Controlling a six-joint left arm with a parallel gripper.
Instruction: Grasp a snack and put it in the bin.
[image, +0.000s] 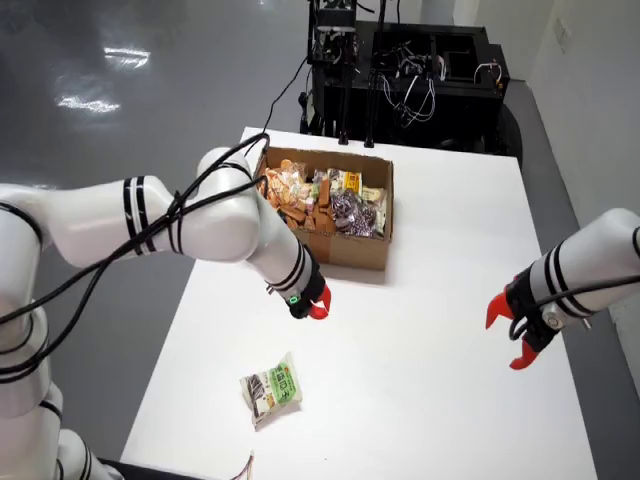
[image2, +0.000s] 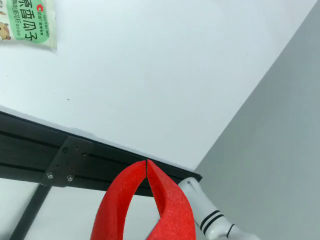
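We see the glossy white arm's red curved gripper (image2: 146, 162) clenched empty, tips touching, above the smooth white table (image: 440, 300). A crinkly green-and-white snack packet (image: 272, 389) lies flat near the table's front left. Far behind, a brown cardboard box (image: 352, 247) holds more packets.

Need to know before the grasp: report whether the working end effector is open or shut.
Shut. In the wrist view the red end effector has its fingertips meeting at a point, empty; the green snack packet lies apart on the white table.
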